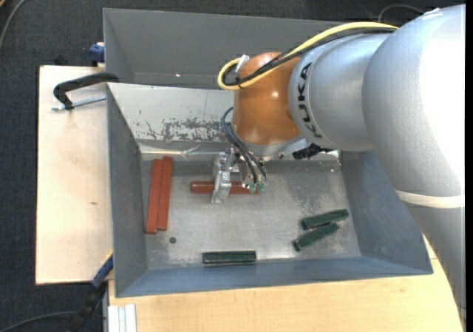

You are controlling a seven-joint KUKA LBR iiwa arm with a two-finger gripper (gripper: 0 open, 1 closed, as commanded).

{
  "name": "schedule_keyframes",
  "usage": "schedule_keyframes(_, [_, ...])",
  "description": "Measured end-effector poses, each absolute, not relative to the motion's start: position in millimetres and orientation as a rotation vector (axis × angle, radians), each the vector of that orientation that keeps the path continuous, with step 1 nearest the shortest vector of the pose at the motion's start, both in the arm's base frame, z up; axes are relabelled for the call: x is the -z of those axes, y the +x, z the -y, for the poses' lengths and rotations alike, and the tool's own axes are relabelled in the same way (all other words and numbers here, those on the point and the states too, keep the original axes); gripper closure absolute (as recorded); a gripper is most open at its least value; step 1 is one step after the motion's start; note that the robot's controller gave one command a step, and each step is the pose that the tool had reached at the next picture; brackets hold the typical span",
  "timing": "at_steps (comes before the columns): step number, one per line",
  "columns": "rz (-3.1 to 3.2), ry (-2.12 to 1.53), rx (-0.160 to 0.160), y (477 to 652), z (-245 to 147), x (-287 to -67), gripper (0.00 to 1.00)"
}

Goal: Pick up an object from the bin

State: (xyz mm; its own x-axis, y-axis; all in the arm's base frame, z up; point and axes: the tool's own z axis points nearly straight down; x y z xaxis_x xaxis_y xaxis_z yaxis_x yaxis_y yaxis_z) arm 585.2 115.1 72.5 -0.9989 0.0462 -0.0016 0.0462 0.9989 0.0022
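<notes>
The arm (384,101) reaches in from the right; its orange-covered wrist (262,109) points the gripper (222,188) downward.

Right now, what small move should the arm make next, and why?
Probably ease straight down: the gripper sits over the short red stick in the middle of the bin, apart from the long red block at left and the dark green sticks.

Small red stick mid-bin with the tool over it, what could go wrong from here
The tool is over the short red stick, which lies flat on the bin floor, so it may slide or pivot away instead of lifting. The back wall is close; the orange wrist could brush it.
</notes>
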Motion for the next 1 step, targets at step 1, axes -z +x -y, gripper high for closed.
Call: schedule_keyframes(1, [-3.128, 0.002, -0.005, 563.3, -118.7, -221.0, 1.0])
